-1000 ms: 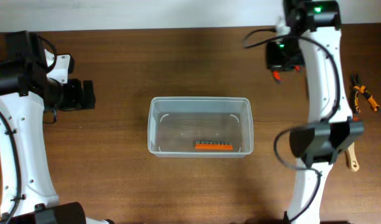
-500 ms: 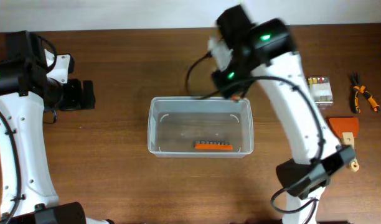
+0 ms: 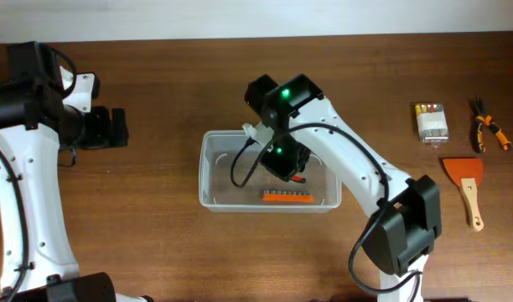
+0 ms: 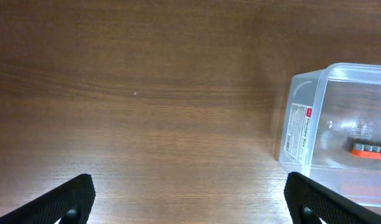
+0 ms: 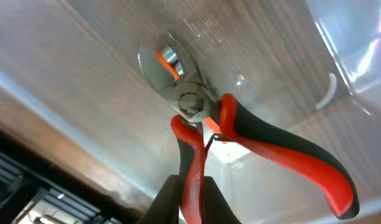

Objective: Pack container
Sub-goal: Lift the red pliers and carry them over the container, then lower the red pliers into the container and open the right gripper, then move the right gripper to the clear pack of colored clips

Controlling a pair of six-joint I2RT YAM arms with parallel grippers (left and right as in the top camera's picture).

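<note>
The clear, translucent plastic rectangular container (image 3: 213,172) sits at the centre of the table, its long axis running from 9 to 3 o'clock. An orange strip of bits (image 3: 287,196) lies along its 6 o'clock wall. Over its open floor, a little toward 12 o'clock from that strip, hangs the right gripper (image 5: 189,186). It is pressed together on one handle of the red-and-black pliers (image 5: 193,109), whose nose points to 11 o'clock in the wrist view. Release likely needs only a straight drop. The left gripper (image 4: 190,202), spread wide, sits at 9 o'clock, well apart.
</note>
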